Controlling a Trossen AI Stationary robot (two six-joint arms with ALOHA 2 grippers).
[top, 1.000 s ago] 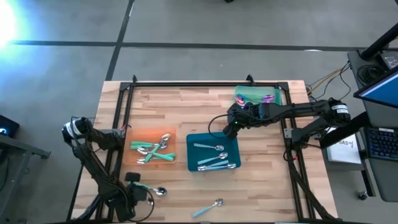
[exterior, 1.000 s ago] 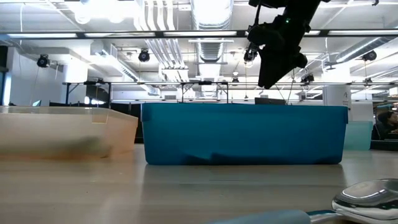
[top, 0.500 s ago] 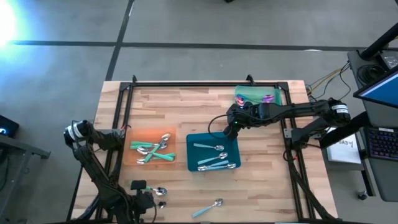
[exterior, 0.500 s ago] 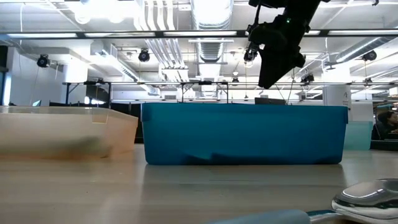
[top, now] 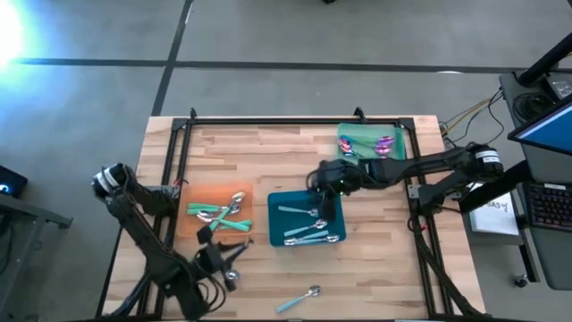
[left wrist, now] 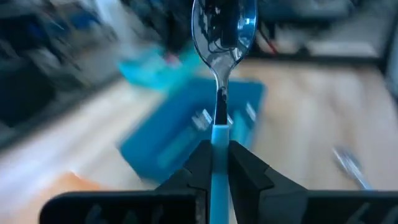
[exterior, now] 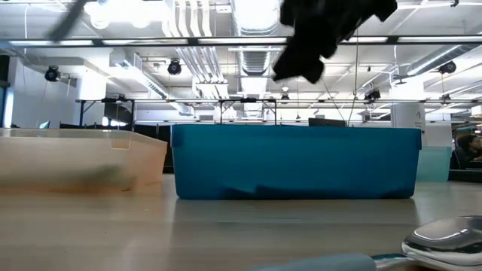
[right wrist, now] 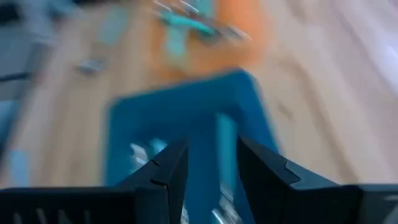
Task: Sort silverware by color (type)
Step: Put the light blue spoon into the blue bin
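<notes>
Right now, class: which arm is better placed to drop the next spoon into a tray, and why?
The left. Its hand is already shut on a teal-handled spoon near the orange tray. The right hand is open and empty above the teal tray.

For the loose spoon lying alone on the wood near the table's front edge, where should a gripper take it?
Grip the spoon by its teal handle, from straight above, fingers across the handle's width. It lies flat and alone on the table, and the straight handle looks easier to pinch than the rounded bowl.
</notes>
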